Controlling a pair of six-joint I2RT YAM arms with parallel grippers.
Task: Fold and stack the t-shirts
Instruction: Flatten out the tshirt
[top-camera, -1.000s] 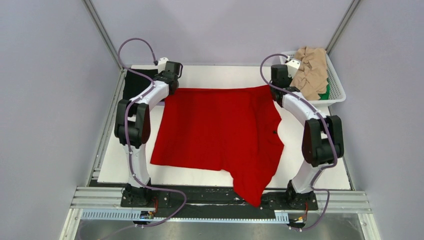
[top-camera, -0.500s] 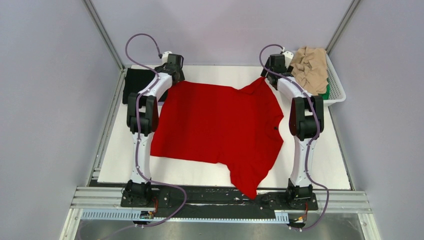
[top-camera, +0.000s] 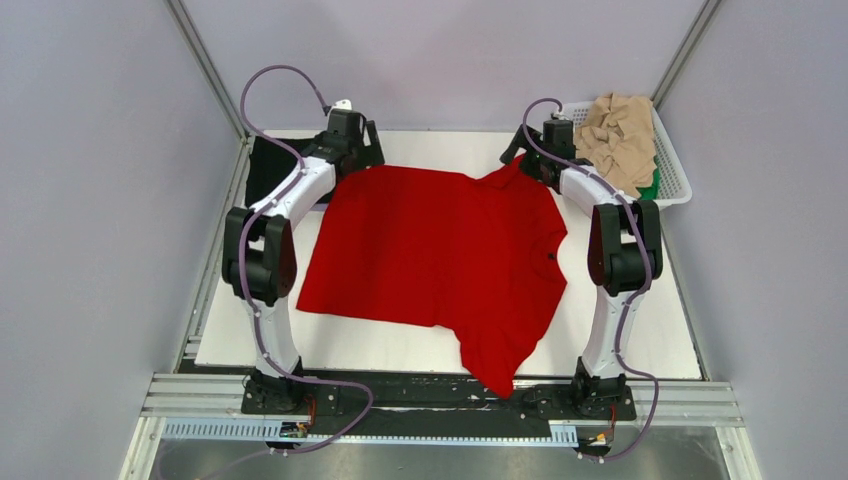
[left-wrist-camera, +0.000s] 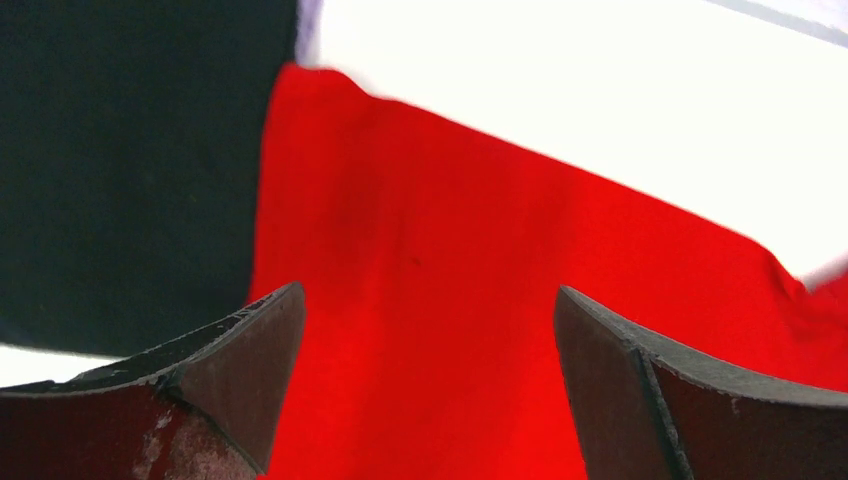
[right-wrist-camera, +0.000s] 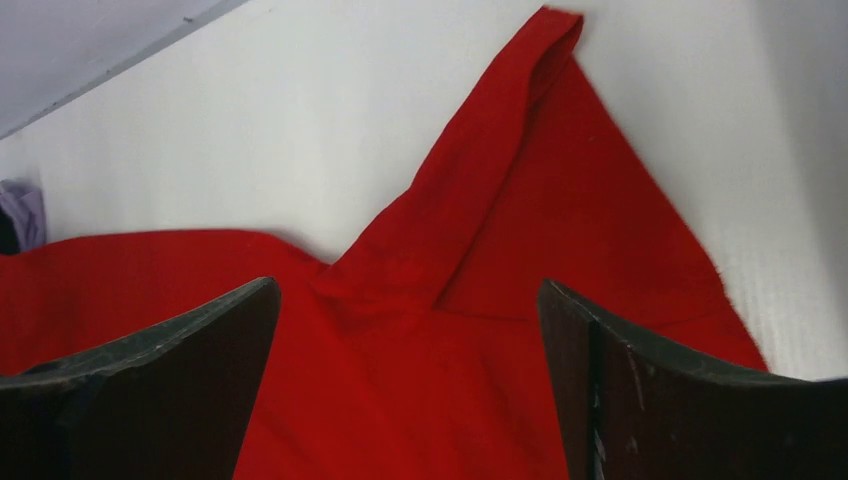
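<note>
Seen from above, the red t-shirt (top-camera: 435, 260) lies spread on the white table (top-camera: 650, 340), with one sleeve over the near edge. The left gripper (top-camera: 368, 152) is at its far left corner and the right gripper (top-camera: 517, 150) at its far right sleeve. The black t-shirt (top-camera: 262, 168) lies far left, and the beige t-shirts (top-camera: 620, 135) fill the basket (top-camera: 678, 180).

In the left wrist view the fingers (left-wrist-camera: 245, 350) stand wide apart above red cloth and pinch nothing.

In the right wrist view the fingers (right-wrist-camera: 200, 350) are equally spread over the pointed sleeve.
</note>
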